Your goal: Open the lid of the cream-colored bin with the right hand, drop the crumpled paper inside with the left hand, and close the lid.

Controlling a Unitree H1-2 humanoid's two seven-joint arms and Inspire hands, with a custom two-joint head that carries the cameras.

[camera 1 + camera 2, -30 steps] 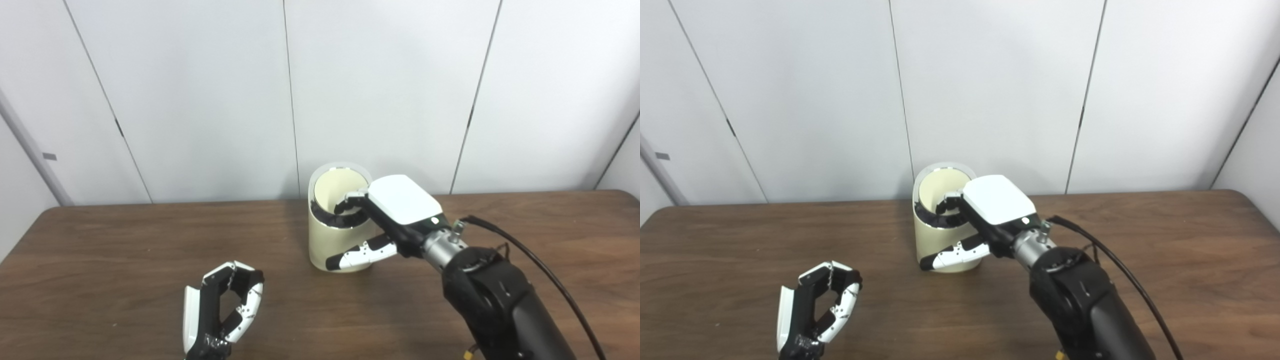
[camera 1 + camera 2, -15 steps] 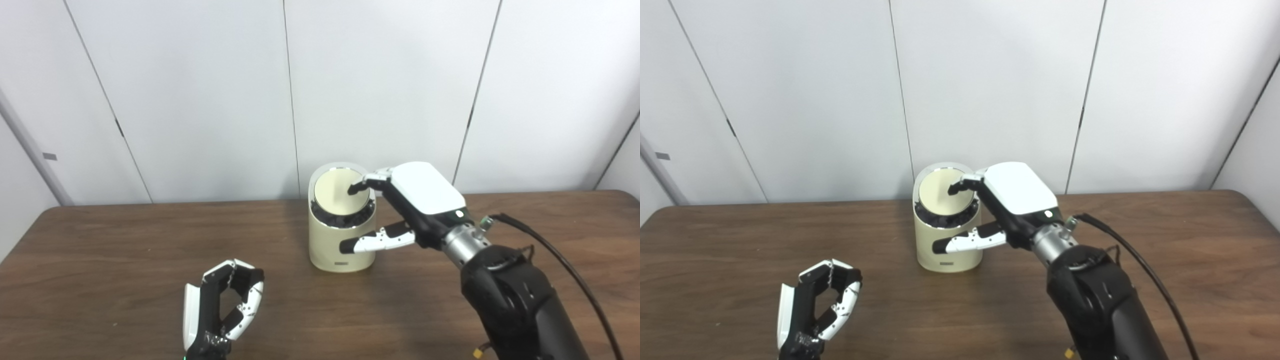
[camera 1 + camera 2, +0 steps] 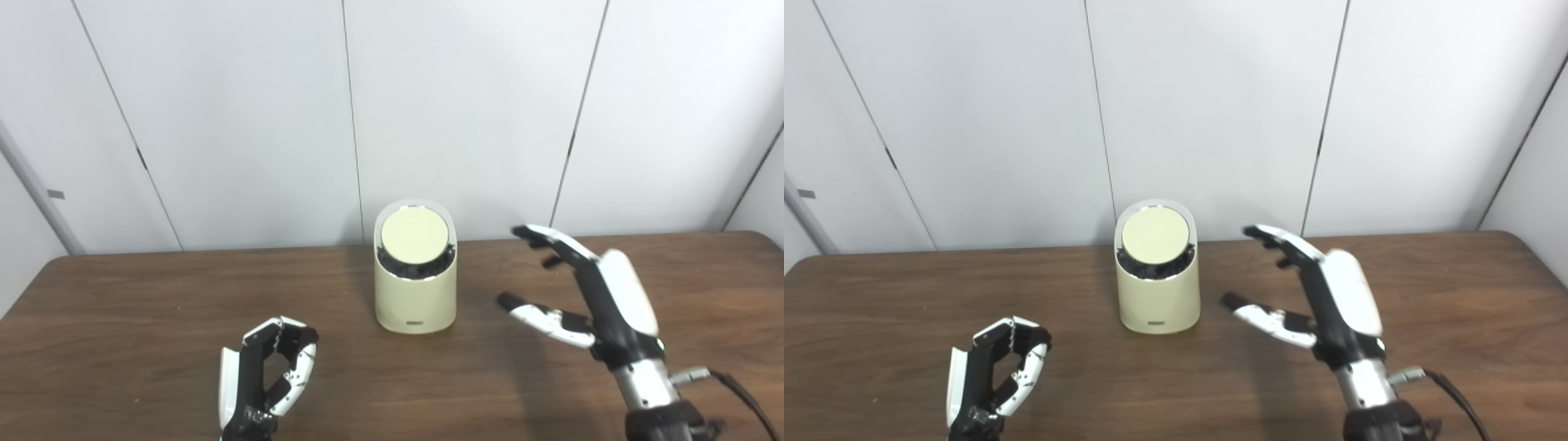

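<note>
Bin: cream-colored bin (image 3: 416, 294) is standing upright mid-worktop, nr the back wall; long axis vertical.
Lid: round lid (image 3: 414, 236) is sitting tilted toward the camera w/ a dark gap showing under its front edge; looks down/nearly shut, can't tell if fully seated.
Paper: no crumpled paper is showing anywhere; judging it's already inside, but can't confirm.
Right robot hand: right robot hand (image 3: 585, 300) is hovering to the bin's right, apart from it, not touching; fingers spread apart, thumb reaching toward the bin, holding nothing.
Left robot hand: left robot hand (image 3: 266, 373) is resting low at front-left of the bin, well apart; fingers are curling loosely in w/ a gap betw them, nothing in it.
Key relation: bin is lying left of & slightly beyond the right robot hand; right one is nearer the lid & level w/ it, so any last press on the lid is falling to that side.
Worktop: brown wood worktop (image 3: 122, 306) is carrying only the bin.
Stage: prob. task end, pending lid check.
</note>
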